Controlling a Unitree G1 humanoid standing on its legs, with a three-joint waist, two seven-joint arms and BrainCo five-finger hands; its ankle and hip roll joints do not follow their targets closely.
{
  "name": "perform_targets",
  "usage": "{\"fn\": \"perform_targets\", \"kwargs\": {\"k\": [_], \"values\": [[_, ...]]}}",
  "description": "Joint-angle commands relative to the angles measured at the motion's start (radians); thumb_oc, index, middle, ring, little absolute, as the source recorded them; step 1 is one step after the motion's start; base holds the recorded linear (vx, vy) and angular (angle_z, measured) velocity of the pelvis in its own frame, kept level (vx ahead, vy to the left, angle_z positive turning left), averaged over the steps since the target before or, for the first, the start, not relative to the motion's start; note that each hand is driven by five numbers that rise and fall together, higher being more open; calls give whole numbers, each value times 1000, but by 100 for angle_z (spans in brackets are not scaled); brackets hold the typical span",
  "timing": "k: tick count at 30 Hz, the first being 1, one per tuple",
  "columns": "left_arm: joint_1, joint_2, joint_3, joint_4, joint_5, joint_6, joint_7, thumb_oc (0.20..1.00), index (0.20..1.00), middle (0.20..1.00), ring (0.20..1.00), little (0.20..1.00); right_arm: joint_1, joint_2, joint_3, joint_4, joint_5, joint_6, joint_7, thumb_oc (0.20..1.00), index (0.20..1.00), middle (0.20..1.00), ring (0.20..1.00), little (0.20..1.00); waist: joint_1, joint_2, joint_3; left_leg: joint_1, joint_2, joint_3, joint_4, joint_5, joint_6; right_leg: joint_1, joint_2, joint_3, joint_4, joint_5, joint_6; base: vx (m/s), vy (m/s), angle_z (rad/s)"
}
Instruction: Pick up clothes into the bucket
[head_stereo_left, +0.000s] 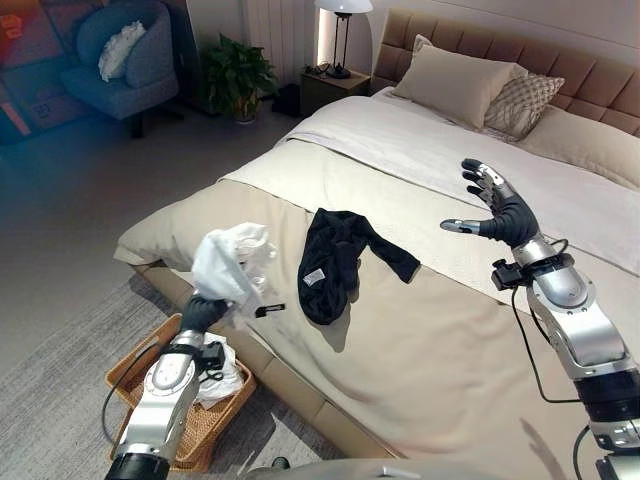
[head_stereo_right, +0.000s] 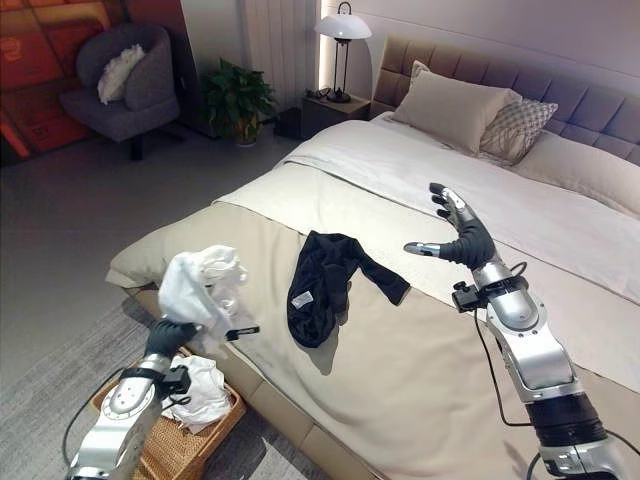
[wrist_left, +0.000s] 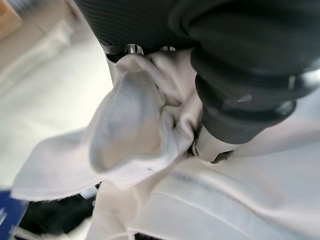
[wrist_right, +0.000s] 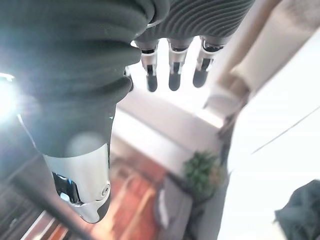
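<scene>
Your left hand (head_stereo_left: 203, 312) is clutching the white garment (head_stereo_left: 228, 262) bunched above the bed edge; the basket (head_stereo_left: 200, 425) is lying directly below it. Your right hand (head_stereo_left: 497, 212) is hovering open and empty, with the black garment (head_stereo_left: 335, 262) lying lengthwise between both hands.

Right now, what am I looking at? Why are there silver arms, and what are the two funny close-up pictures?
It is a robot tidying clothes in a bedroom. The two wide pictures come from cameras in its head, looking down at a bed. The close-ups come from a camera on each wrist. Its left hand is closed on a bunched white garment, held up beside the bed's edge, above a wicker basket on the floor that already holds white cloth. Its right hand is open over the bed and holds nothing. A black garment lies on the cover between the hands, not picked up yet.
</scene>
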Motion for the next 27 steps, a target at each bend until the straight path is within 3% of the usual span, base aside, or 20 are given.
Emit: {"fn": "perform_targets", "kwargs": {"k": [1, 6, 9, 11, 16, 26, 27], "values": [[-35, 47, 60, 5, 67, -61, 52, 200, 200, 200, 200, 200, 3, 27, -41, 10, -45, -51, -37, 1000, 1000, 1000, 1000, 1000, 30, -26, -3, -29, -24, 20, 52, -67, 37, -54, -87, -44, 77, 17, 85, -43, 18, 2], [-57, 67, 145, 161, 154, -48, 128, 200, 200, 200, 200, 200, 111, 103, -50, 90, -151, -47, -60, 1000, 1000, 1000, 1000, 1000, 27, -27, 50, -81, -27, 16, 76, -60, 39, -96, -87, -48, 91, 22, 82, -90, 14, 3], [-85, 78, 152, 237, 167, -43, 153, 200, 200, 200, 200, 200, 126, 107, -22, 146, -189, -39, -60, 1000, 1000, 1000, 1000, 1000, 23, -31, 73, -106, -28, 15, 96, -62, 42, -118, -89, -46, 103, 26, 81, -93, 24, -1], [-131, 101, 144, 314, 184, -35, 185, 200, 200, 200, 200, 200, 120, 95, 17, 222, -231, -30, -64, 1000, 1000, 1000, 1000, 1000, 16, -40, 121, -152, -30, 16, 138, -66, 46, -154, -91, -37, 125, 32, 79, -142, 37, -6], [-216, 137, 113, 467, 196, -21, 265, 200, 200, 200, 200, 200, 109, 105, 69, 331, -227, -35, -95, 1000, 1000, 1000, 1000, 1000, 2, -65, 197, -237, -22, 14, 174, -55, 44, -229, -90, -37, 143, 49, 76, -109, 27, -5], [-331, 166, 70, 586, 154, -23, 332, 200, 200, 200, 200, 200, 82, 114, 104, 380, -179, -61, -142, 1000, 1000, 1000, 1000, 1000, -12, -92, 294, -341, -1, 0, 204, -39, 32, -325, -92, -42, 159, 57, 72, -46, 16, 0], [-350, 170, 65, 599, 147, -21, 339, 373, 373, 373, 373, 373, 76, 115, 112, 381, -174, -64, -147, 1000, 1000, 1000, 1000, 1000, -14, -93, 303, -353, 0, -1, 205, -35, 31, -336, -93, -43, 160, 59, 71, -53, 2, 6]]}}
